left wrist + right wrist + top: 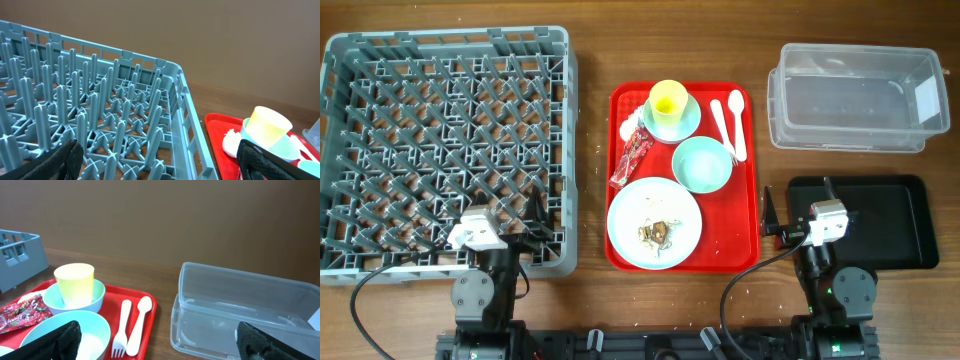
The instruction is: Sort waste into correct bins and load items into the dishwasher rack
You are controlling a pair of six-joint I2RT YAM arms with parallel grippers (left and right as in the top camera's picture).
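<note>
- The rack (445, 150) fills the left of the desk (590, 300), right in front of the left gripper (157, 150). This probably makes loading dishes that arm's job. None of the dishes is in it yet.
- The clear tub (850, 48) sits far right and the black bin (890, 215) near right, beside the right gripper (156, 327). That arm looks best placed to handle the waste.
- Both grippers are spread wide with nothing between the fingers, and neither touches any item.
- Everything to sort lies on the red tray (745, 215) in the middle, between the two arms.
- The yellow cup (667, 98) stands inside the blue bowl (685, 122), so it likely has to come out first.
- The food scraps (658, 232) lie on the plate (630, 215), which would need emptying before it goes in the rack.
- The wrapper (632, 155) and napkin (627, 127) lie along the tray's left edge.
- The fork (721, 125) and spoon (737, 122) lie side by side at the far right of the tray.
- The green bowl (702, 164) sits just beyond the plate.
- Count: one cup, two bowls, one plate, one fork, one spoon, one wrapper, one napkin, one heap of scraps, two bins, one rack.
</note>
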